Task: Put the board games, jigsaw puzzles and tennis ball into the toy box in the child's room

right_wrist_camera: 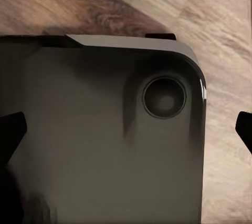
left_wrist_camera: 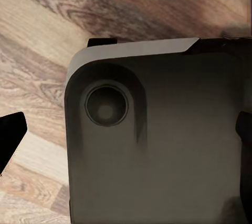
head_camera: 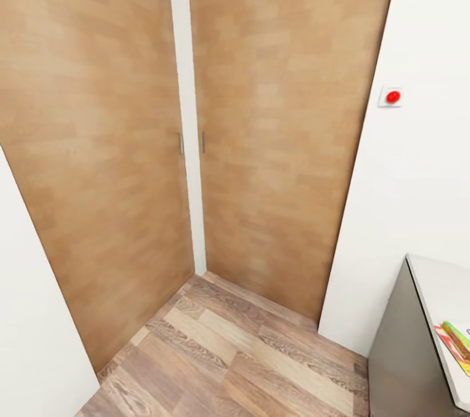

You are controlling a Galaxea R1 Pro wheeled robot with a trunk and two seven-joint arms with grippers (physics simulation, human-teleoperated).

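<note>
Dark fingers (left_wrist_camera: 10, 134) of the left arm poke in at the edges of the left wrist view, spread well apart with nothing between them, hanging over the robot's own dark grey base (left_wrist_camera: 157, 145), which has a round recessed socket (left_wrist_camera: 106, 106) near its rounded corner. Over on the right wrist view the right arm's fingers (right_wrist_camera: 11, 134) are likewise wide apart and empty above the same base, with wood-plank floor (right_wrist_camera: 226, 34) beyond it. From the head view, the floor runs into a corner closed by two tall wooden doors (head_camera: 281, 130) with slim metal handles (head_camera: 203, 141), set between white walls (head_camera: 424, 195). A small white plate with a red button (head_camera: 391, 96) sits on the right wall. At the lower right, the bench (head_camera: 444, 286) shows a glossy pale top and dark side; a flat brightly printed thing (head_camera: 457, 342) in green, yellow and red lies at its near edge, cut off by the frame, its lettering unreadable.
</note>
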